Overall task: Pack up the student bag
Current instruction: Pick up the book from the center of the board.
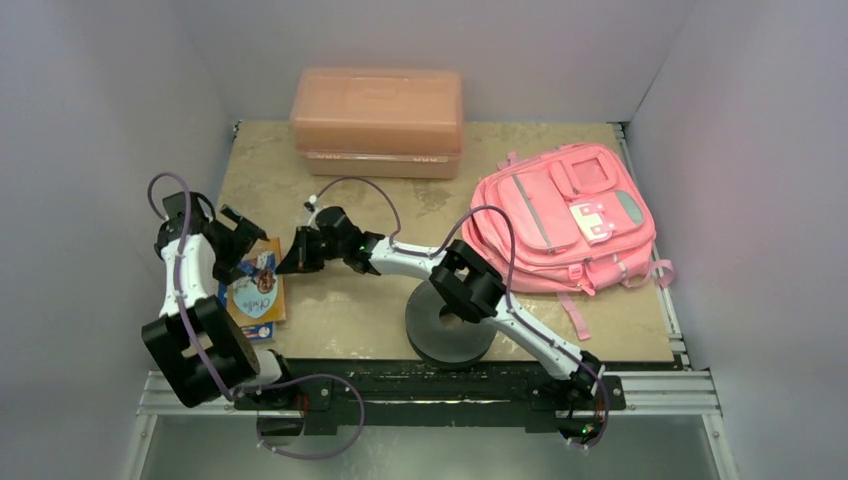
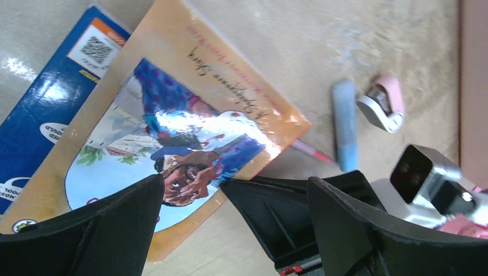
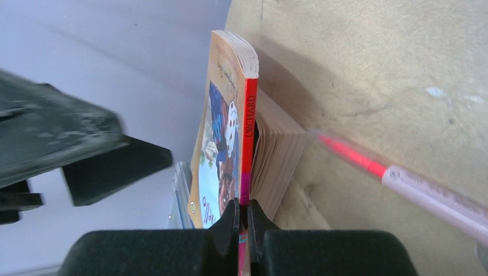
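The pink student bag (image 1: 565,215) lies flat at the right of the table, far from both grippers. At the left lies an orange picture book (image 1: 255,295) on top of a blue book (image 2: 52,103). My right gripper (image 3: 243,210) is shut on the red spine edge of the orange book (image 3: 227,132), which is closed. In the top view the right gripper (image 1: 292,256) reaches across to the book's right edge. My left gripper (image 2: 237,183) hangs open just above the book (image 2: 172,126), holding nothing.
A red-and-pink pen (image 3: 403,181) lies right of the book, with a blue stick (image 2: 345,123) and a pink-and-white sharpener (image 2: 384,103) beyond. A rigid salmon box (image 1: 378,120) stands at the back. A black disc (image 1: 450,325) sits near the front edge.
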